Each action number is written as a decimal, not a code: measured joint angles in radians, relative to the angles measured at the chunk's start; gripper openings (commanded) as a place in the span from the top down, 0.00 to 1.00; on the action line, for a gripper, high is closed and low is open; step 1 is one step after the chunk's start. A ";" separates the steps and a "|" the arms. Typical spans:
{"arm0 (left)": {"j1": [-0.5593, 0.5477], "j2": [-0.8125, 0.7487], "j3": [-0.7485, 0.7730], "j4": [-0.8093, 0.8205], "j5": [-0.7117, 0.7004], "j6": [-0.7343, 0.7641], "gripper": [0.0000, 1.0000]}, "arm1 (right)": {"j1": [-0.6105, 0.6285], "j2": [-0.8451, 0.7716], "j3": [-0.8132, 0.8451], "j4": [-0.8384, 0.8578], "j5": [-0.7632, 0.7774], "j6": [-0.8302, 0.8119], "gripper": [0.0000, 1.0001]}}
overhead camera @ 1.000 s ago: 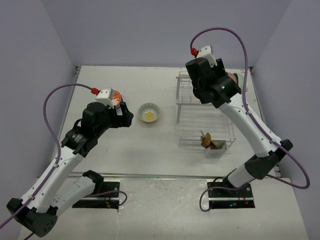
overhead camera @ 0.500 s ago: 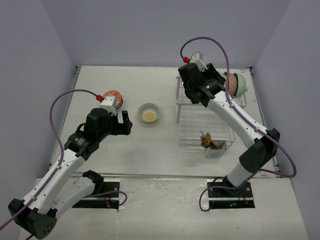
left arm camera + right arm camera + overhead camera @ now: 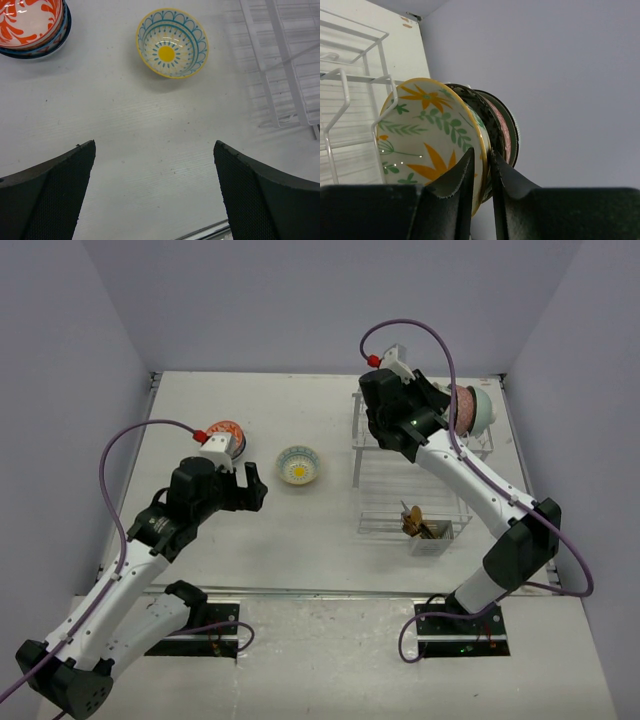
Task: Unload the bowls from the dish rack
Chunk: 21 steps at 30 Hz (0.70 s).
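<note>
Bowls (image 3: 470,408) stand on edge in tight row at far right end of dish rack (image 3: 410,475). Right tool (image 3: 481,156) clamped on rim of front one, yellow-rimmed bowl (image 3: 425,135) with orange flowers: one finger inside, one behind. Left tool (image 3: 155,192) wide apart, hovering over bench (image 3: 150,140). Ahead of it on bench: yellow-and-teal bowl (image 3: 172,43) upright, alone; orange bowl (image 3: 27,20) nested in dark blue bowl (image 3: 45,50) further left. Cutlery caddy (image 3: 432,540) at rack's near edge.
</note>
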 measured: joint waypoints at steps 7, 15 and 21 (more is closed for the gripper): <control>0.000 0.000 0.000 0.008 0.007 0.001 0.00 | 0.000 -0.018 -0.024 0.066 0.004 -0.044 0.95; 0.000 -0.006 0.000 0.008 0.007 0.002 0.00 | 0.003 -0.037 -0.055 0.140 0.008 -0.132 1.00; 0.000 -0.006 0.000 0.009 0.007 0.002 0.00 | 0.015 -0.084 -0.055 0.167 0.008 -0.164 1.00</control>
